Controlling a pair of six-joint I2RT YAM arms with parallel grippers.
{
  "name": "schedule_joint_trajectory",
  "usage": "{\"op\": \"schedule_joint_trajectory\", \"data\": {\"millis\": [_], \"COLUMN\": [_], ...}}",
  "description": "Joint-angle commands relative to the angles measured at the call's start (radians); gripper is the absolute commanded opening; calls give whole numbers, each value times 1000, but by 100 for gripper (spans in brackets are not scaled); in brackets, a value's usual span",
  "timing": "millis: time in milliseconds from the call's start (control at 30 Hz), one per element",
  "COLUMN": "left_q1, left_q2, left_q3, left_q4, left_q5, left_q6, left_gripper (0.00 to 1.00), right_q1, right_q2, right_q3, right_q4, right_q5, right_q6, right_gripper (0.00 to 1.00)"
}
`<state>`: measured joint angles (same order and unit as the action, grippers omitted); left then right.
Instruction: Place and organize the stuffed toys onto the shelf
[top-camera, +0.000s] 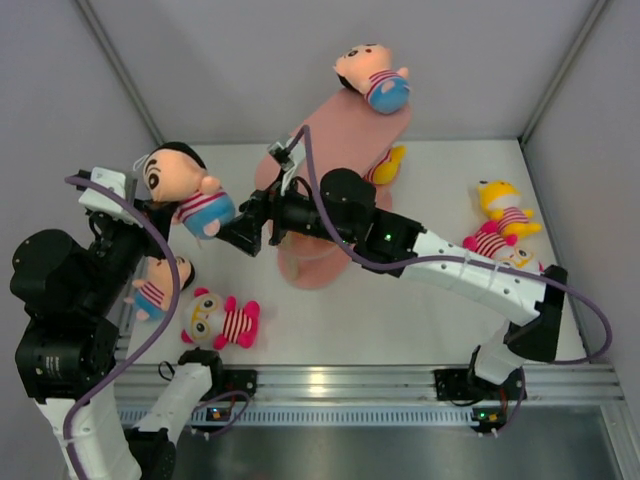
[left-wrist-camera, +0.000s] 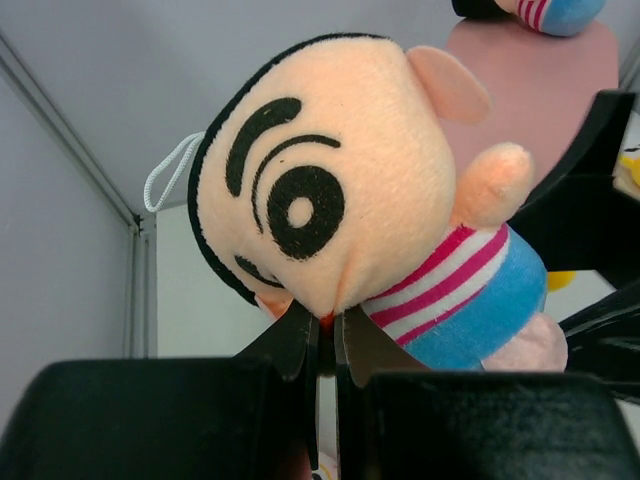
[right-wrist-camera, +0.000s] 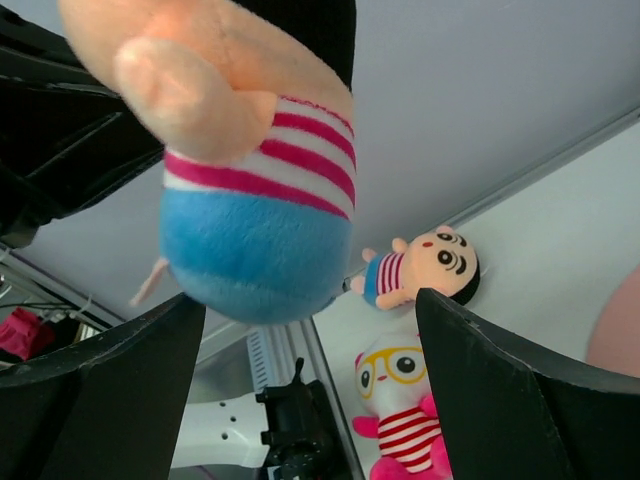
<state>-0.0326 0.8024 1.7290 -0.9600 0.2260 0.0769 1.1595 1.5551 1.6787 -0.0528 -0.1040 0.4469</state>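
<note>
My left gripper (top-camera: 165, 207) (left-wrist-camera: 325, 322) is shut on the peach-headed doll (top-camera: 185, 188) (left-wrist-camera: 350, 190), pinching the plush under its chin and holding it in the air left of the shelf (top-camera: 345, 135). The doll's blue bottom (right-wrist-camera: 250, 250) hangs at the fingertips of my right gripper (top-camera: 233, 235) (right-wrist-camera: 310, 300), which is open, one black finger (right-wrist-camera: 110, 390) on either side; I cannot tell whether they touch it. Another doll (top-camera: 372, 78) lies on the top tier. A yellow toy (top-camera: 388, 165) sits on a lower tier.
On the table lie a small doll (top-camera: 155, 287) (right-wrist-camera: 420, 270) and a pink toy with yellow glasses (top-camera: 222, 320) (right-wrist-camera: 400, 410) at the near left, and a yellow toy (top-camera: 503, 205) and a pink striped one (top-camera: 495, 245) at the right. Grey walls enclose the table.
</note>
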Motion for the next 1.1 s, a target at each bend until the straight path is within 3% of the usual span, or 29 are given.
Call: {"op": "schedule_joint_trajectory", "data": {"millis": [0,133,233,267,333,367,400,433,467,567,733,833,1067], "left_q1": [2,2,2,2,2,2,2,2,2,2,0,0,0], "left_q2": [6,15,18,17,14,14,14,12,8,-2,-8,-6,-6], "left_q3": [10,-2,-9,-9,-8,-8,-8,-12,-16,-29,-46,-60,-92], "left_q4": [17,18,18,17,17,18,17,17,17,15,17,17,18], "left_q5": [68,78,87,102,108,107,101,93,92,70,9,0,-14], "left_q6": [-26,-19,-20,-20,-17,-12,-6,-3,3,18,43,50,63], "left_gripper": [0,0,0,0,0,0,2,12,43,83,95,95,96], "right_q1": [41,54,54,54,54,51,43,34,5,-62,-245,-349,-506], "right_q2": [34,91,106,109,97,89,70,54,40,-35,-110,-118,-104], "right_q3": [111,138,136,134,133,124,116,105,84,37,55,67,67], "right_q4": [99,125,134,137,137,137,137,136,128,90,-149,-273,-381], "right_q5": [-31,-37,-19,-14,3,7,9,-2,-13,-45,-198,-310,-508], "right_q6": [30,50,58,59,61,62,76,88,104,154,159,142,113], "right_gripper": [86,84,70,53,30,11,3,0,0,0,0,0,0]}}
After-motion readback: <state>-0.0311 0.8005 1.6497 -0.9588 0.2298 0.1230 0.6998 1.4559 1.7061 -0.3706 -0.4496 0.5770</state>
